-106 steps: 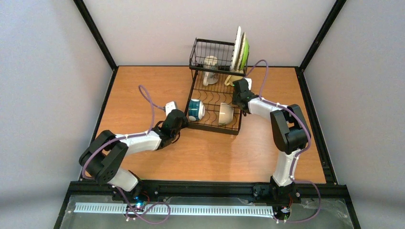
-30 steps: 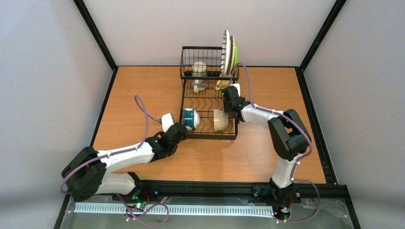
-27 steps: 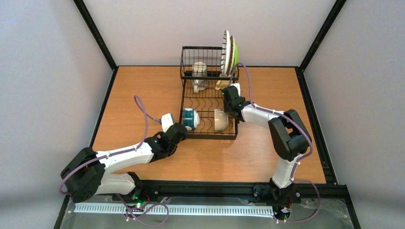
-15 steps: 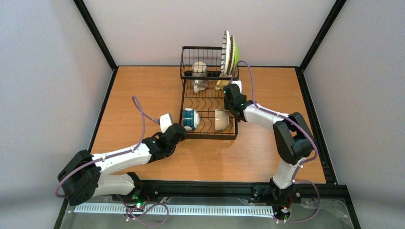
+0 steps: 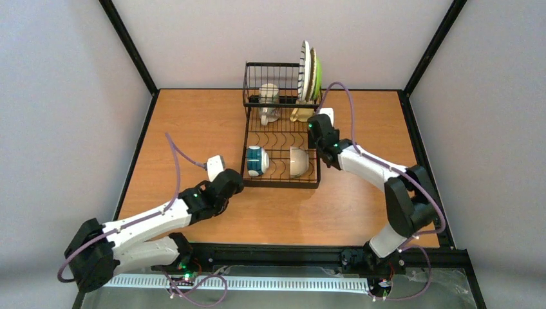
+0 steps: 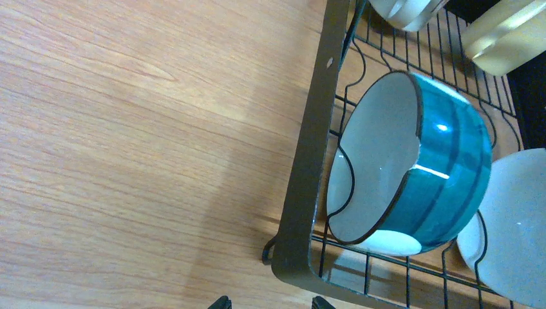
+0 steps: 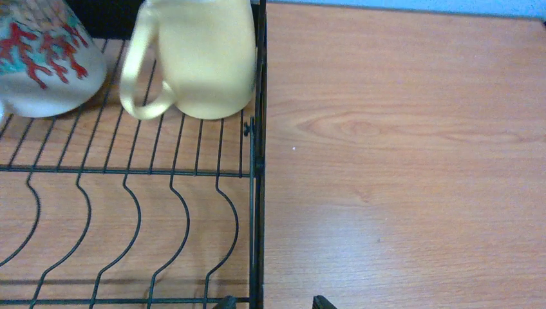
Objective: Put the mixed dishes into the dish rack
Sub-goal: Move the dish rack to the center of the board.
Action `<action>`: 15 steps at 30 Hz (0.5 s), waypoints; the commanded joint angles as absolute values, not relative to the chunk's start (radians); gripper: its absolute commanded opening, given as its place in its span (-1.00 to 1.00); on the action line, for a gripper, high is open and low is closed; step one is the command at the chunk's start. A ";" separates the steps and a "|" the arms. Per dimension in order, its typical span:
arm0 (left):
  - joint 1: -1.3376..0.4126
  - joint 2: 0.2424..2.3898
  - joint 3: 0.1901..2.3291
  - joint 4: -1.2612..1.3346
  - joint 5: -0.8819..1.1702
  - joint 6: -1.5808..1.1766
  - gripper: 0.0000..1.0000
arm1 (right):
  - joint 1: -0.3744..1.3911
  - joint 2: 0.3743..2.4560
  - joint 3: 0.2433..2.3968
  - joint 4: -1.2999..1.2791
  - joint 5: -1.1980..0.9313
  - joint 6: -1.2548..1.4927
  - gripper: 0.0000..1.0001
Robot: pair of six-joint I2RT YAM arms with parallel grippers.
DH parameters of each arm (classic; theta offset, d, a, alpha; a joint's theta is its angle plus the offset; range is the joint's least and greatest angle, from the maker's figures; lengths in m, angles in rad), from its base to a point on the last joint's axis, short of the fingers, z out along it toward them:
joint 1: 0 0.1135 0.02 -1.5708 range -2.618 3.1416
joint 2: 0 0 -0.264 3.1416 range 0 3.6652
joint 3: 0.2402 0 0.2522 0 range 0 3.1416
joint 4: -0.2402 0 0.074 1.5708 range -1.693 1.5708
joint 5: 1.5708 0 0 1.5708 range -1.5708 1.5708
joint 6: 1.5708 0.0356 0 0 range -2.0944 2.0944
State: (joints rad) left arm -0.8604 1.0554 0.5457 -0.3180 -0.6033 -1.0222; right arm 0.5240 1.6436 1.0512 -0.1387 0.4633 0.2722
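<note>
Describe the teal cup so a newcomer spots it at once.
Find the black wire dish rack at the table's far middle. In the near-left corner of its flat base, the teal-banded cup lies on its side. The bowl beside it is plain cream-white; only the cup has teal bands.

**Both arms at the dish rack, jaws apart**

The left arm [image 5: 154, 217] stretches low from its base toward the near left corner of the dish rack [image 5: 281, 185]. Its forearm is nearly flat and its wrist stops just short of that corner. The left gripper [image 5: 235, 183] points at the rack's left rail. In its wrist view its fingertips [image 6: 221, 304] stand apart, with nothing between them.

The right arm [image 5: 376, 170] rises from its base and folds at an elbow well to the right of the rack. Its forearm slopes in to the rack's right rail. The right gripper [image 5: 315, 124] hangs over that rail toward the rack's far end. In its wrist view its fingertips [image 7: 319, 302] are spread, one on each side of the rail, gripping nothing.
</note>
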 commanded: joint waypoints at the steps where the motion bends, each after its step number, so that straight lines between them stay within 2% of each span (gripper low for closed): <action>1: -0.876 0.971 0.607 -0.455 -0.653 -1.014 0.40 | 0.534 1.535 1.020 -0.163 0.487 0.284 0.48; 3: -0.876 0.934 0.638 -0.486 -0.680 -0.987 0.41 | 0.534 1.479 1.011 -0.174 0.492 0.281 0.61; 9: -0.876 0.890 0.788 -0.495 -0.828 -0.777 0.51 | 0.534 1.314 0.962 -0.157 0.529 0.262 0.71; 15: -0.861 0.873 0.855 -0.214 -0.941 -0.386 0.61 | 0.534 1.167 0.890 -0.092 0.567 0.247 0.99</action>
State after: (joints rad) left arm -0.8623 0.8860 0.8139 -0.3973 -0.8177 -0.7017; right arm 0.5243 1.2304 0.9371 -0.1337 0.5137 0.2600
